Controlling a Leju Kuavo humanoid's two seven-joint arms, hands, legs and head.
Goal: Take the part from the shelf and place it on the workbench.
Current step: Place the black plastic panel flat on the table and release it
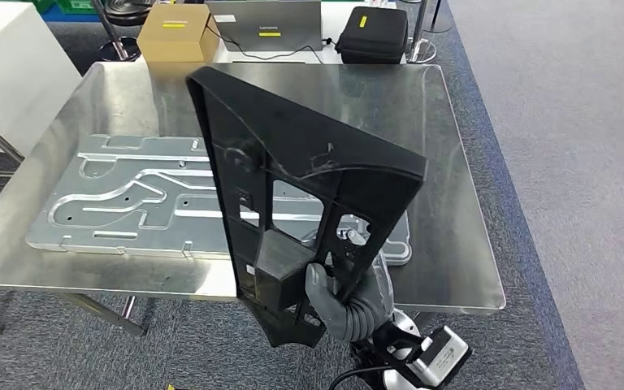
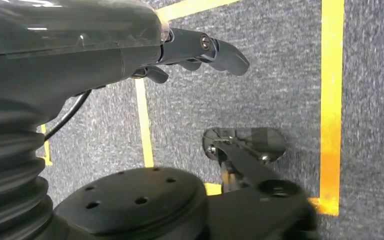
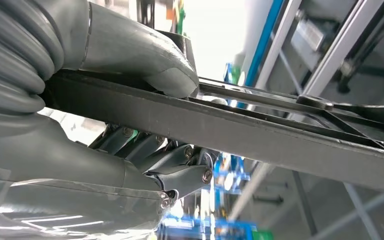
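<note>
A large black plastic part (image 1: 292, 187), a triangular frame with cut-outs, stands upright above the near edge of the steel workbench (image 1: 447, 146). My right hand (image 1: 343, 305) grips it near its lower end from below. In the right wrist view the thumb (image 3: 145, 55) lies over a black bar of the part (image 3: 260, 135) and the dark fingers (image 3: 180, 172) curl under it. My left hand (image 2: 190, 52) hangs over grey carpet with its fingers loosely bent and holds nothing.
A flat silver metal panel (image 1: 130, 199) lies across most of the workbench's width. Beyond the far edge sit a cardboard box (image 1: 175, 32), a laptop (image 1: 268, 24) and a black case (image 1: 371, 34). Grey carpet (image 1: 569, 122) lies to the right.
</note>
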